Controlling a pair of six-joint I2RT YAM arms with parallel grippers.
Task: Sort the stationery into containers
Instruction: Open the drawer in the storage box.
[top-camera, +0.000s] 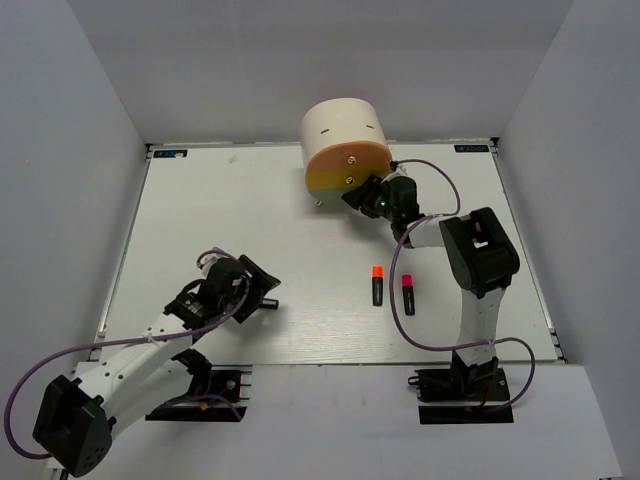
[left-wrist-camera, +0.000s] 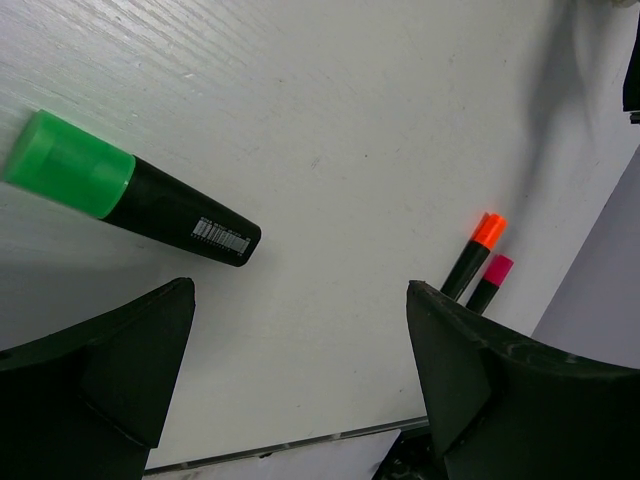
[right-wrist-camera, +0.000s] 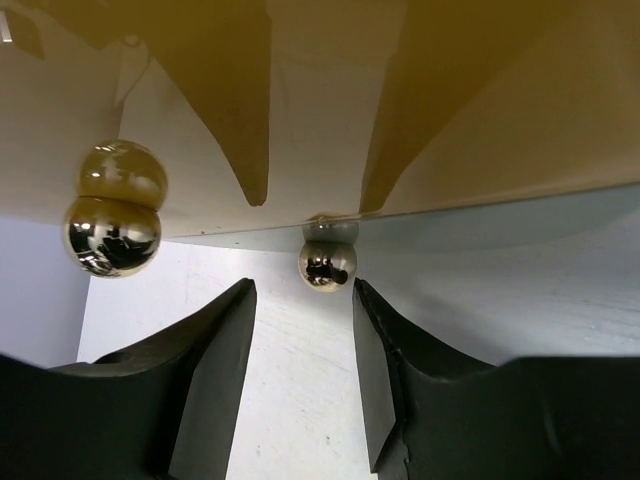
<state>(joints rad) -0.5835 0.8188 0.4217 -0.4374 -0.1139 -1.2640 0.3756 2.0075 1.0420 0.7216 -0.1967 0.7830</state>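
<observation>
The right claw (right-wrist-camera: 304, 290) reaches far to the rounded cream desk unit (top-camera: 340, 125), fingers half spread on either side of a small shiny knob (right-wrist-camera: 327, 265), perhaps not touching it. The left claw (left-wrist-camera: 300, 300), spread wide, hovers low by the green-capped highlighter (left-wrist-camera: 130, 190) on the white grained table (left-wrist-camera: 350, 120). The orange-capped highlighter (top-camera: 377, 285) and pink-capped highlighter (top-camera: 408, 295) lie side by side in open room, near right.

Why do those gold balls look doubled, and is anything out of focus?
Right wrist view: the shiny knobs mirror in the glossy drawer front. Left wrist view: the green cap is fairly sharp. Top view: even light, soft shadows.
</observation>
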